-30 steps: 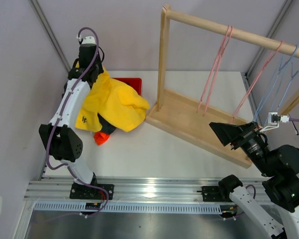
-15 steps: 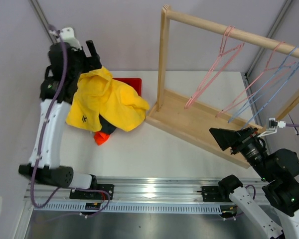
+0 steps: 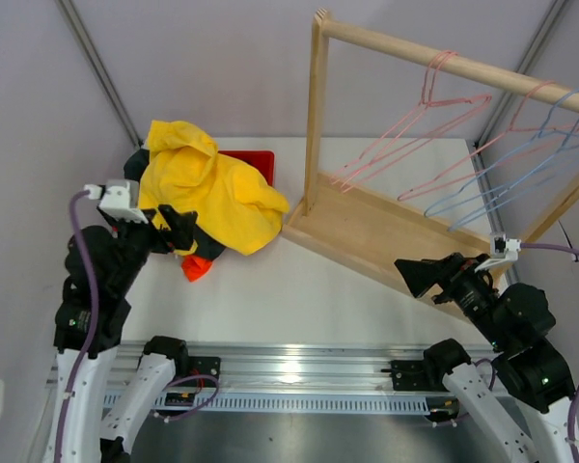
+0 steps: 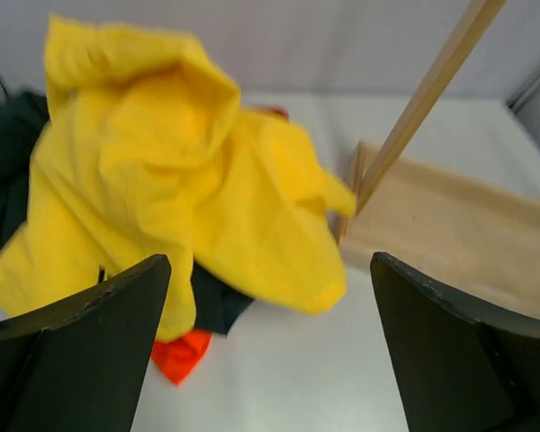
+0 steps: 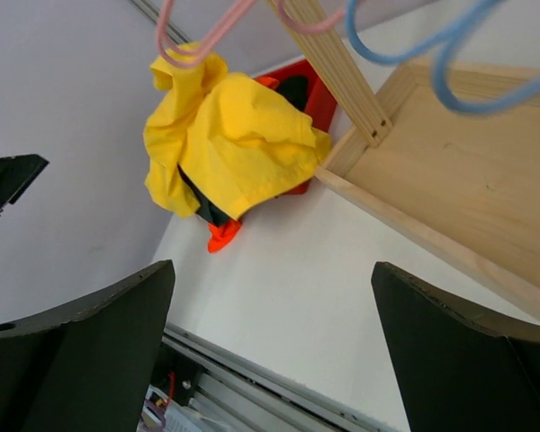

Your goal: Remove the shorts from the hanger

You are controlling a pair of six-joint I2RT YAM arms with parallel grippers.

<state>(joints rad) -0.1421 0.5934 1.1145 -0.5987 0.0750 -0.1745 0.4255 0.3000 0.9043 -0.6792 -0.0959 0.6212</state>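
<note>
Lying heaped just left of wooden rack [image 3: 396,236]: shorts [image 3: 222,193], yellow pair topping black and orange. Gaping fully, holding nothing: left gripper [image 4: 270,270] left of rack, right gripper [image 5: 270,270] at its right end.

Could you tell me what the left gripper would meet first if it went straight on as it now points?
The left gripper would most likely meet the back wall first; the yellow shorts lie lower than its open jaws, though depth is unclear.
</note>
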